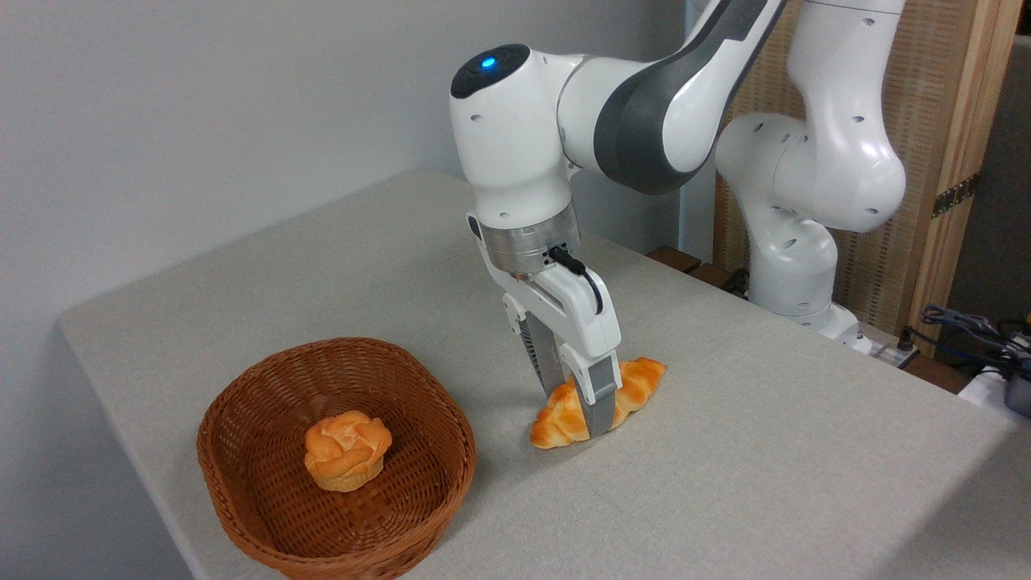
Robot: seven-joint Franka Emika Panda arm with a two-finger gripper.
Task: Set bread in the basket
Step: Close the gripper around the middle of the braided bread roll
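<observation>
The bread point(640, 379), a long braided golden-orange loaf, lies on the grey table to the right of the basket point(451, 467). My gripper point(576, 407) comes down on the loaf's middle, one finger in front of it and one behind, not yet closed on it. The loaf's lower edge still looks to be resting on the table. The round brown wicker basket stands at the front left, about a hand's width from the loaf's near end.
A small rose-shaped orange bun point(348, 449) sits in the middle of the basket. The table's left edge runs close beside the basket. The arm's white base point(793, 266) stands at the table's back right, with cables point(966, 322) beside it.
</observation>
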